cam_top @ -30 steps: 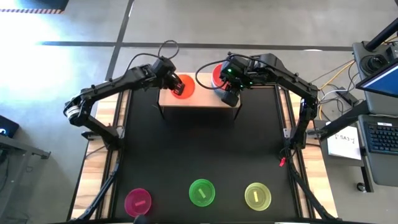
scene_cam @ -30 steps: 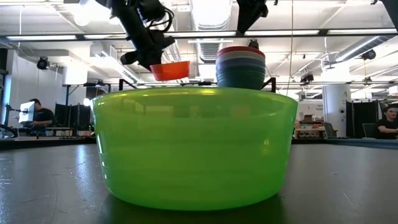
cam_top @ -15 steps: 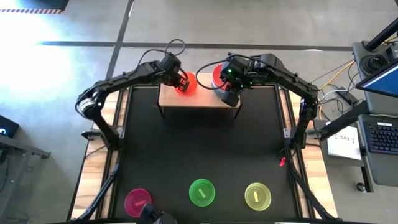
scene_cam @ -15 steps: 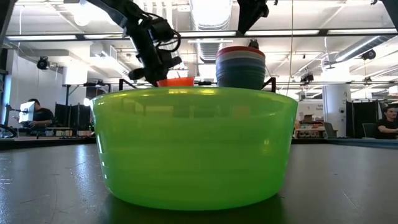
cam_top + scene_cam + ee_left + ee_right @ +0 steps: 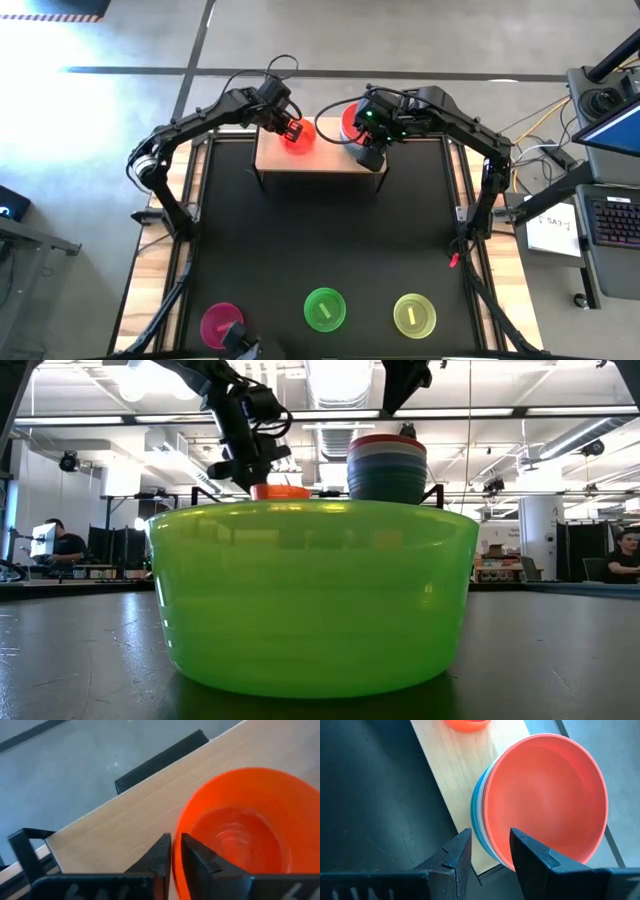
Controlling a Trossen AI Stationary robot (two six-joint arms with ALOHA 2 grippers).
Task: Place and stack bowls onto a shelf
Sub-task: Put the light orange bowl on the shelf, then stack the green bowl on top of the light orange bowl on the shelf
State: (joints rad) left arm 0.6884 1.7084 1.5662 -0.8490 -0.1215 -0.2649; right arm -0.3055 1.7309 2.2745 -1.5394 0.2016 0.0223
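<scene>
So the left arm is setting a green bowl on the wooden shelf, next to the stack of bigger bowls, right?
Not green: the bowl in the left gripper is orange-red, as the left wrist view shows. It is at the wooden shelf, beside the stack of bigger bowls.

Left end effector [image 5: 172,851] pinched closed; right end effector [image 5: 490,851] parted.

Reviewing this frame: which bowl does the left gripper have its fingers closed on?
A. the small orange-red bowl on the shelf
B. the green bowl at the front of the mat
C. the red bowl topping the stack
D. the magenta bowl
A: the left gripper pinches the rim of the small orange-red bowl, which sits on the shelf beside the stack of larger bowls.
</scene>
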